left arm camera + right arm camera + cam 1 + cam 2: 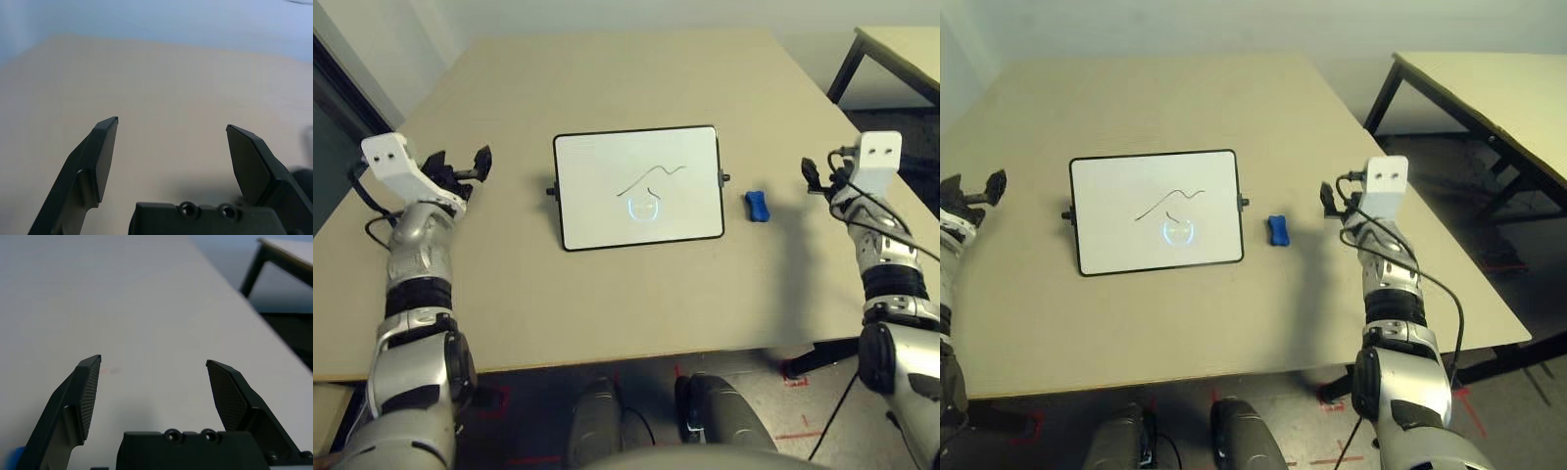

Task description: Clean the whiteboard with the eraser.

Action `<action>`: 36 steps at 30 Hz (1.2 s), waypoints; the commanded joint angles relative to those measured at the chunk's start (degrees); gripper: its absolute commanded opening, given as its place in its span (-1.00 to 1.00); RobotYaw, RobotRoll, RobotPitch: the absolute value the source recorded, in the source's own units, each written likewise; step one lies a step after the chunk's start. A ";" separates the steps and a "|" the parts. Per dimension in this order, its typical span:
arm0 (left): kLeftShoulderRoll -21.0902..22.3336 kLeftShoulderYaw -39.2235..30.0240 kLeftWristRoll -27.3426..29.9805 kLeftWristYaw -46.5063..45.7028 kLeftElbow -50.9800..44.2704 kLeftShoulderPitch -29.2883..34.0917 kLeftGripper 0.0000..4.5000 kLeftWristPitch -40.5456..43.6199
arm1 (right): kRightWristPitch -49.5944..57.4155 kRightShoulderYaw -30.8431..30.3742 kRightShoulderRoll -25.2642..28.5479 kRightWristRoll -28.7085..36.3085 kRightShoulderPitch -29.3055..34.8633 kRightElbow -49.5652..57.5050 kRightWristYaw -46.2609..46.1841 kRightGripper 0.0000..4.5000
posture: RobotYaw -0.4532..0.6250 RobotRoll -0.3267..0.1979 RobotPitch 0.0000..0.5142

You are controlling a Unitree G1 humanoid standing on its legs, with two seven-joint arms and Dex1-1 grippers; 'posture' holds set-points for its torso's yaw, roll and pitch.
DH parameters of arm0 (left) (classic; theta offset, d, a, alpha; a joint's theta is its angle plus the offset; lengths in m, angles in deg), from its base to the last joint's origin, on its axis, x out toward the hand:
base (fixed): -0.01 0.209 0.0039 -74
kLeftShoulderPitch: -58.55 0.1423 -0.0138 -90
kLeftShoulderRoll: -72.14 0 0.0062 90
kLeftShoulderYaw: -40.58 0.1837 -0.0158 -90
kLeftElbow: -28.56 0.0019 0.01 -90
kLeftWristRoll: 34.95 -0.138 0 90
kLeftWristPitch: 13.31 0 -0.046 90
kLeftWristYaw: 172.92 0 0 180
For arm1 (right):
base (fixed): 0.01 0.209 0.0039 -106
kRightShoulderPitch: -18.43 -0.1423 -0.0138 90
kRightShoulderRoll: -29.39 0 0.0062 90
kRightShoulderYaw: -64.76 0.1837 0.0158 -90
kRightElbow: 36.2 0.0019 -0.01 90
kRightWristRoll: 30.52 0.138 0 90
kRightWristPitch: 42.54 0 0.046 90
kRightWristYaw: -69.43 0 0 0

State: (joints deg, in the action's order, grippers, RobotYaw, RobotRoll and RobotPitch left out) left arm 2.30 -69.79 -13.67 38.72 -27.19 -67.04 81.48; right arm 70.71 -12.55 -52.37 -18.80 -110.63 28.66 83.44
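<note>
Pale, matte beige tabletop stretches out under my two silver arms, with a second table off to the right. At the left, my black two-fingered left gripper stands wide open and empty. Near the middle lies the white rectangular board, smooth and glossy, thin black frame with rounded corners, small dark knobs on its short sides. It carries a long, wavy thin black line and a shorter black stroke beneath; a bluish glow beside that stroke looks to me like reflected light, not ink. Just right of the board, apart from it, sits the bright blue oblong eraser, slightly pinched at its waist. Farther right, my black right gripper is spread open with nothing between its textured pads. I judge the task at its start: the marks remain to be wiped, and the eraser has yet to be picked up.
</note>
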 commanded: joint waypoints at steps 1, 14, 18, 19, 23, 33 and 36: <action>1.68 2.15 1.36 4.87 -7.84 1.80 1.00 5.25 | 10.81 -2.82 -1.77 0.42 2.96 8.69 -0.97 0.99 | -0.29 0.25 -0.73; -1.78 11.72 3.31 9.91 -27.43 3.89 1.00 21.15 | 23.66 -6.68 -7.18 -1.74 4.97 15.41 -4.78 0.99 | -0.25 0.25 -0.72; -1.82 14.92 3.17 11.96 -30.77 5.62 1.00 23.80 | 24.57 -7.23 -7.06 -2.45 5.31 14.45 -5.01 0.99 | -0.24 0.25 -0.71; -2.02 15.40 3.24 12.16 -31.32 5.83 1.00 24.34 | 24.33 -7.26 -7.04 -2.58 5.43 13.97 -4.98 0.99 | -0.24 0.25 -0.71; -2.38 17.21 3.15 13.21 -33.14 6.36 1.00 26.10 | 23.82 -6.99 -7.26 -3.03 5.55 12.49 -4.94 0.99 | -0.23 0.25 -0.70; -2.59 19.53 3.13 14.61 -36.32 6.36 1.00 29.59 | 25.23 -8.30 -7.96 -3.92 5.63 11.29 -4.94 0.92 | -0.21 0.25 -0.68; -2.45 19.48 3.04 14.82 -36.35 6.03 1.00 29.67 | 25.77 -9.03 -8.19 -4.35 5.96 11.53 -4.85 0.60 | -0.20 0.25 -0.69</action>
State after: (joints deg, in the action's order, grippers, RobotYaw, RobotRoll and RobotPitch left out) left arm -0.32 -50.78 -10.53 53.20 -62.80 -60.92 110.63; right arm 95.41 -20.94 -60.18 -22.66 -105.52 40.45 78.63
